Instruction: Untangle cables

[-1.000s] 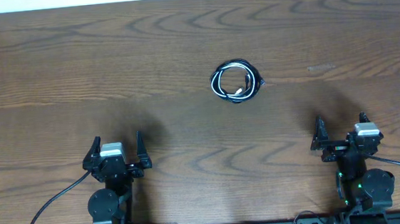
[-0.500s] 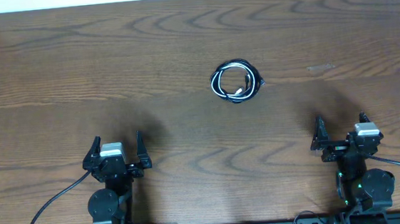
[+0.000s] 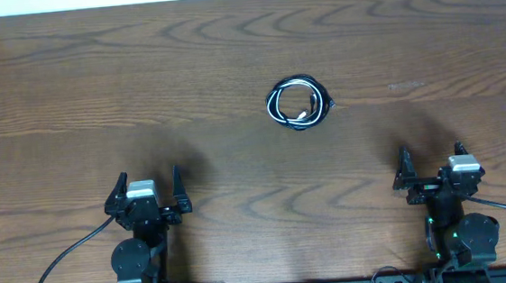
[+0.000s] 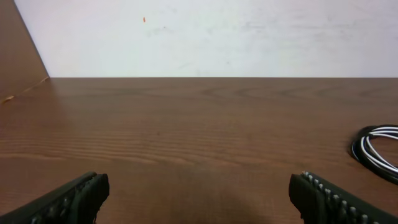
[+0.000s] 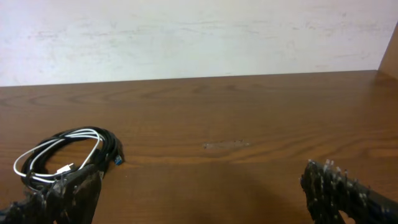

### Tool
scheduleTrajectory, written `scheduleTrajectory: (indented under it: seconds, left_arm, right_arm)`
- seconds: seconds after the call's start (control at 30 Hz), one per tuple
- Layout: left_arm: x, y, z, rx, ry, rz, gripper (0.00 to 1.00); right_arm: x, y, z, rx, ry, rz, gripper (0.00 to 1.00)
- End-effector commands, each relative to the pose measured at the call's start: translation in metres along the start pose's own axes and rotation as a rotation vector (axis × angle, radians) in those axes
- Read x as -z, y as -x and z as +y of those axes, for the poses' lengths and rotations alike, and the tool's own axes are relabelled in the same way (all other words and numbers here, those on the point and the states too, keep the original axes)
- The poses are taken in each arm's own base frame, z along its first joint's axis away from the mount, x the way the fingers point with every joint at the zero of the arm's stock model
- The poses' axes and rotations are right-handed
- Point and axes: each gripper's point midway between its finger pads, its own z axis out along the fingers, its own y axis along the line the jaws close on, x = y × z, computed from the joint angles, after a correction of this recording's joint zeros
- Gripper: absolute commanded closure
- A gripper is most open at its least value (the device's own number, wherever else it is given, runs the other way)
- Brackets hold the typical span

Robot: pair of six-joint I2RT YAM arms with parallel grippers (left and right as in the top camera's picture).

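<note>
The cables (image 3: 299,103) lie wound together as one small coil of white and black cord on the wooden table (image 3: 228,53), a bit right of centre. The right wrist view shows the cables (image 5: 65,155) at lower left, with a small blue-tipped plug on the coil's right side. In the left wrist view only the cables' (image 4: 378,151) left edge shows at the far right. My left gripper (image 3: 145,188) rests open near the front left, well short of the coil. My right gripper (image 3: 432,165) rests open near the front right, nothing between its fingers.
A pale wall (image 4: 217,37) runs along the table's far edge. A wooden side panel (image 4: 18,56) rises at the far left corner. Each arm's black wire (image 3: 59,265) curves from its gripper out to the outer side.
</note>
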Motion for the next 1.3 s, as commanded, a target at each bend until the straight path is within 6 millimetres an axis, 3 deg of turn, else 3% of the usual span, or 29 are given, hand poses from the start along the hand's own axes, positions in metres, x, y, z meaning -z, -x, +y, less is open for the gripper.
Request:
scheduleTrajectory:
  seconds: [0.0,0.6,0.8,0.93,1.13,1.27]
  left_arm:
    - [-0.002,-0.019,0.004,-0.016,0.026,0.052,0.02]
    - [-0.002,-0.018,0.004,-0.014,0.025,0.049,0.02]
    - [-0.001,-0.015,-0.02,-0.008,-0.117,0.034,0.02]
    - [-0.001,-0.015,-0.022,-0.007,-0.128,0.034,0.02]
    - [0.003,-0.006,-0.022,0.229,-0.125,0.052,0.02]
    - [0.013,0.013,-0.028,0.24,-0.162,0.058,0.02]
  right_arm:
    - [0.0,-0.001,0.0,0.008,0.0,-0.002,0.01]
    - [0.0,-0.001,0.0,0.008,0.0,-0.001,0.01]
    - [0.0,-0.001,0.0,0.008,0.0,-0.002,0.01]
    - [0.0,-0.001,0.0,0.008,0.0,-0.002,0.01]
    - [0.0,-0.001,0.0,0.008,0.0,-0.002,0.01]
    - [0.0,-0.001,0.0,0.008,0.0,-0.002,0.01]
